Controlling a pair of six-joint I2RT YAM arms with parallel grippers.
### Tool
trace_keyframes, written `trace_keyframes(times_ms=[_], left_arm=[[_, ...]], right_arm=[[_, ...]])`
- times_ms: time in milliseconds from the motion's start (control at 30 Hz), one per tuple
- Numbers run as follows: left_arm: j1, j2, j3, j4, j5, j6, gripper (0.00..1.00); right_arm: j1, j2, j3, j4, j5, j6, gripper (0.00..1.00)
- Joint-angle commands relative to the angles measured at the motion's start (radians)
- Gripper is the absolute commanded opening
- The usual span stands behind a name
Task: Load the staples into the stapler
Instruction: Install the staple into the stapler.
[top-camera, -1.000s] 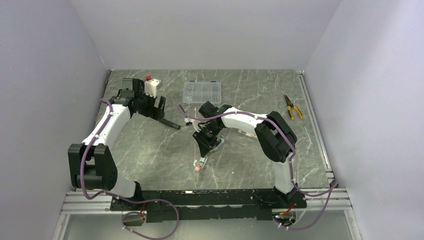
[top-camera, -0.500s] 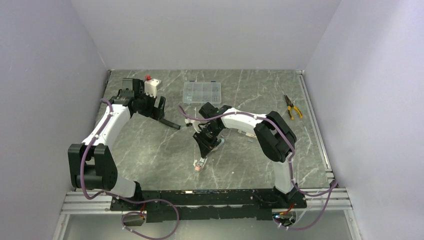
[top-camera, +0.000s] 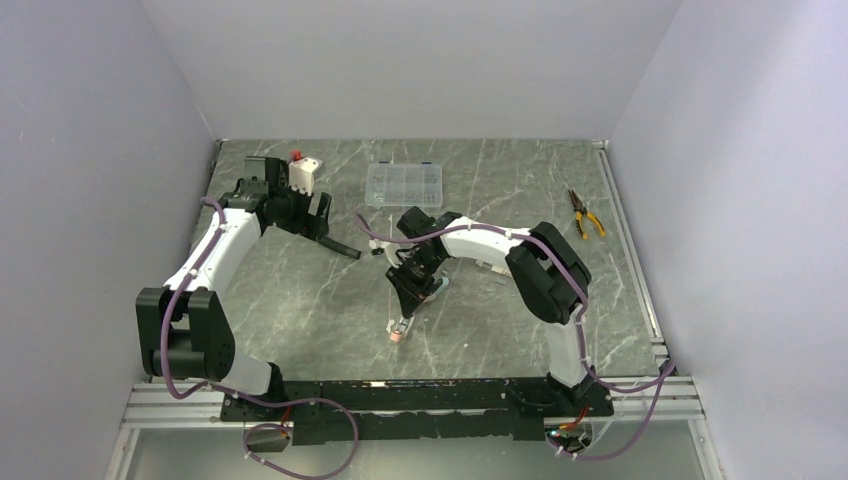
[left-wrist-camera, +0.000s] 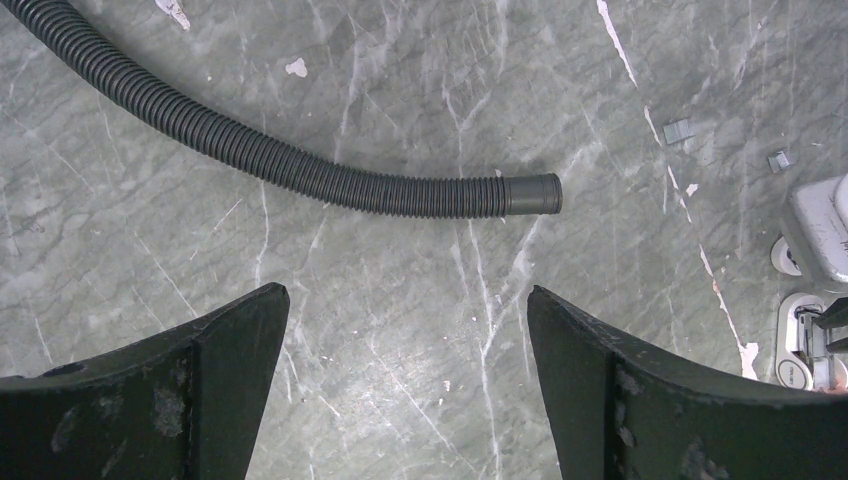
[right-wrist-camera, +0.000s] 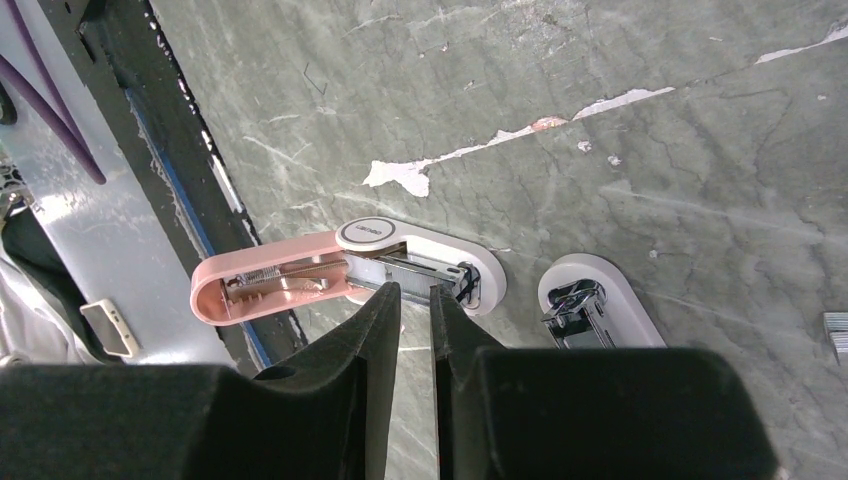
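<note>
A pink mini stapler lies open near the table's front edge, its lid swung out and its metal channel bare; in the top view the pink stapler is small. My right gripper hangs right over the channel. Its jaws stand a narrow slit apart, pinching a silvery strip of staples at the tips. My left gripper is wide open and holds nothing, hovering over bare table at the back left. A few loose staples lie further off.
A second, white mini stapler lies beside the pink one. A black ribbed hose runs ahead of the left gripper. At the back are a clear organiser box and pliers.
The right arm has edged slightly down over the pink stapler. The left arm has not moved.
</note>
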Motion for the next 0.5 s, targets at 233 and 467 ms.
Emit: trace_keyframes(times_ms=[233,467], left_arm=[[0.002,-0.015,0.016,0.018,0.176,0.069,0.95],[-0.081,-0.051,0.038,-0.123,0.465,0.277,0.95]], right_arm=[[-0.026,-0.15,-0.014,0.078,-0.057,-0.042,0.28],[-0.094,-0.303,-0.076,0.105,-0.14,-0.071,0.39]])
